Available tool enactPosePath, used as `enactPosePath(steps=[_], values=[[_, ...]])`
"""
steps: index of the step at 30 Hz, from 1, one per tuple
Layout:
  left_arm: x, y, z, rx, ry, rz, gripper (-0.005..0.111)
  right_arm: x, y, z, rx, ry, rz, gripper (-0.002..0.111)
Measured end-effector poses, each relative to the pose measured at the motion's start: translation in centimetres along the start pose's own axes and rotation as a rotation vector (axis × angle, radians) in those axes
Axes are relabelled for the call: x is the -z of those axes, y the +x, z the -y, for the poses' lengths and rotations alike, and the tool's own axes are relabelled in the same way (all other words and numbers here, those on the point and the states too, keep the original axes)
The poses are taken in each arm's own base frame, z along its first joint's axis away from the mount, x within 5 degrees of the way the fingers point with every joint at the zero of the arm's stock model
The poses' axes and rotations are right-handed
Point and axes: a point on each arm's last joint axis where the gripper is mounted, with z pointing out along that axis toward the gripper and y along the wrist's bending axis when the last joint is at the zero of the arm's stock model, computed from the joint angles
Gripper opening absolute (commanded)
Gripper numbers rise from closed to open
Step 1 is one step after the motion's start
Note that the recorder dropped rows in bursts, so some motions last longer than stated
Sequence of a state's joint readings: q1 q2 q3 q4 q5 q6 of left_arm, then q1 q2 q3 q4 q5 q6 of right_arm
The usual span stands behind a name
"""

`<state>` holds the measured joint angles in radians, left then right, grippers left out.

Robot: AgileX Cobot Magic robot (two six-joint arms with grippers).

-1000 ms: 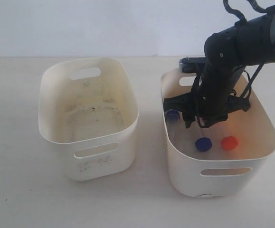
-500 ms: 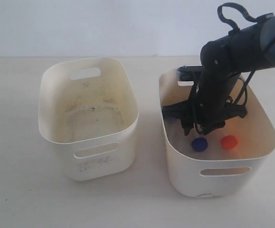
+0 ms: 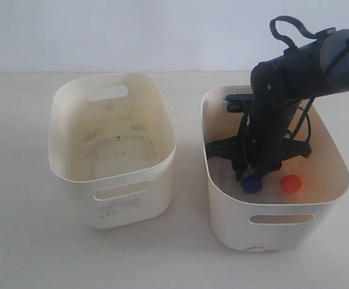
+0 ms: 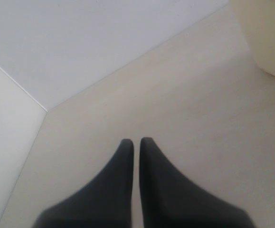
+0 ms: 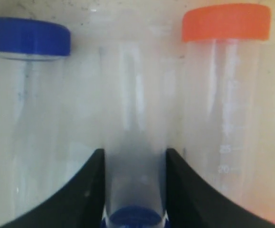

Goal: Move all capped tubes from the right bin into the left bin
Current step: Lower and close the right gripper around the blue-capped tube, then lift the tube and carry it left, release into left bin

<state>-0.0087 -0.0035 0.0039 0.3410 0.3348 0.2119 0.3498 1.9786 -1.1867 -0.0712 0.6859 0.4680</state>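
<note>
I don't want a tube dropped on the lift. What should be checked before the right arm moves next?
1. Right claw closed on the gripped tube: ok, fingers against both sides.
2. Neighbouring blue-capped tube and orange-capped tube clear of the fingers: ok, both lie outside them.
3. Left bin ready: ok, no tubes in it.
4. Left claw out of the path: ok, shut, over the table.
5. Tube lifted off the right bin floor: no.

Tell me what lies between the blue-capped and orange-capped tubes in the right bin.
In the right wrist view, a third clear tube, blue cap nearest the camera, lies between them, held in the right claw.
</note>
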Motion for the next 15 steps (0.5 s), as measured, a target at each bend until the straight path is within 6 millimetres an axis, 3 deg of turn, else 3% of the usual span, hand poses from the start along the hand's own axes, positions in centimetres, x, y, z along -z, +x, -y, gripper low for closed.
enactPosePath(steps=[2, 8, 15], values=[[0.0, 0.0, 0.0, 0.000, 0.000, 0.000, 0.004, 0.0, 0.0, 0.0, 0.000, 0.000, 0.000, 0.000], [0.0, 0.0, 0.0, 0.000, 0.000, 0.000, 0.004, 0.2, 0.0, 0.0, 0.003, 0.000, 0.002, 0.000], [0.0, 0.0, 0.0, 0.000, 0.000, 0.000, 0.004, 4.1, -0.4, 0.2, 0.027, -0.023, 0.102, 0.000]])
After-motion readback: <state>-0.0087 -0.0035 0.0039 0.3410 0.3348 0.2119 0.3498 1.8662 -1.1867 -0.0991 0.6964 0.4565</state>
